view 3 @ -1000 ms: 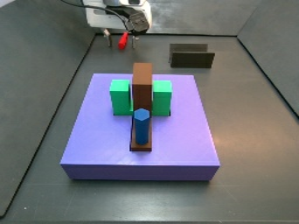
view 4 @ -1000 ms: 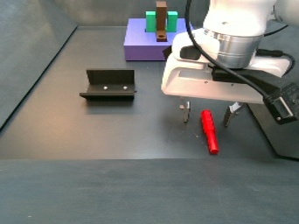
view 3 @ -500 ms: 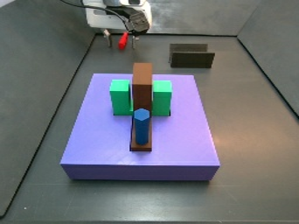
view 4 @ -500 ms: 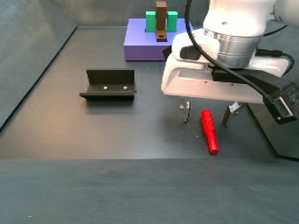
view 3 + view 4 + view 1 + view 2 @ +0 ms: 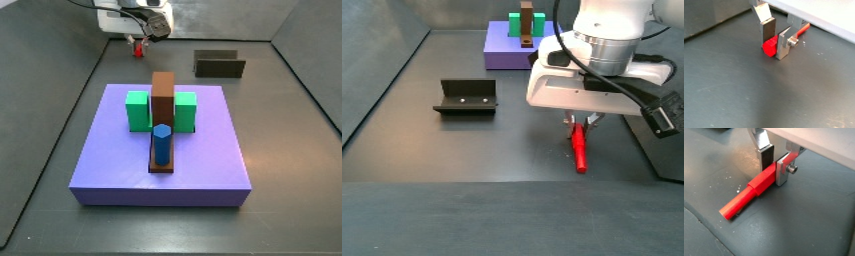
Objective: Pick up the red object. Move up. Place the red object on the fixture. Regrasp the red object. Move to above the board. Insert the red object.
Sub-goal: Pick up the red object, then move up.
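Far left in a side view: the fixture (image 5: 466,97), dark and hollow-topped, parked alone on open floor well clear of everything else, presumably so a piece can be set down there and taken again at a better angle. Further right and toward the far edge of the floor, the board (image 5: 509,52), carrying green blocks (image 5: 525,22) and a brown bar (image 5: 524,25), with a blue hexagonal peg (image 5: 160,144) upright at the bar's near end in a side view; kept apart from the pickup spot, likely to leave the arm room. Right of that, near the floor's right-hand wall, the gripper (image 5: 581,121), down at floor level with its silver fingers (image 5: 783,168) pressed in on the red object (image 5: 579,148). Grip taken at one end of the rod rather than its middle, clear in a wrist view where most of the red length (image 5: 748,193) runs out along the floor beyond the pads. Rod lying flat, hence the sideways pinch; not the pose wanted for insertion, so the stop at the fixture looks necessary. Red end between the plates also plain in a wrist view (image 5: 769,46). Lift apparently not begun, with the rod seemingly on the floor.
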### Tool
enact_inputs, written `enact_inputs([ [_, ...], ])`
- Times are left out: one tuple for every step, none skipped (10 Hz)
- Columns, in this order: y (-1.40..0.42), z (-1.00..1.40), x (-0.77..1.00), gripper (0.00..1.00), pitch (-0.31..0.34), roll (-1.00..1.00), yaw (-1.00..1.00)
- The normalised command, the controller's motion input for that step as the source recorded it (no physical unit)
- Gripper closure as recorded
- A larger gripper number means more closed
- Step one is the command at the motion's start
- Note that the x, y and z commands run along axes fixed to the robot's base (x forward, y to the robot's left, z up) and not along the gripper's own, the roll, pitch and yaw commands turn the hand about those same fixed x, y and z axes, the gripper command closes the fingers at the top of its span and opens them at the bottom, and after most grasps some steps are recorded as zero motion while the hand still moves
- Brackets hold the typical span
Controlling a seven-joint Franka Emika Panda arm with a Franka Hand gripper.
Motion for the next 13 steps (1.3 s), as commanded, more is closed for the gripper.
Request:
enact_inputs([
  [0.0, 0.0, 0.0, 1.0, 0.0, 0.0, 0.0],
  [0.0, 0.0, 0.0, 1.0, 0.0, 0.0, 0.0],
  [0.0, 0.0, 0.0, 1.0, 0.0, 0.0, 0.0],
  [0.0, 0.0, 0.0, 1.0, 0.0, 0.0, 0.0],
  [0.0, 0.0, 0.0, 1.0, 0.0, 0.0, 0.0],
  [0.0, 0.0, 0.0, 1.0, 0.0, 0.0, 0.0],
  [0.0, 0.0, 0.0, 1.0, 0.0, 0.0, 0.0],
  [0.0, 0.0, 0.0, 1.0, 0.0, 0.0, 0.0],
  [0.0, 0.0, 0.0, 1.0, 0.0, 0.0, 0.0],
  [0.0, 0.0, 0.0, 1.0, 0.0, 0.0, 0.0],
  [0.0, 0.0, 0.0, 1.0, 0.0, 0.0, 0.0],
  [0.0, 0.0, 0.0, 1.0, 0.0, 0.0, 0.0],
  [0.0, 0.83, 0.0, 1.0, 0.0, 0.0, 0.0],
])
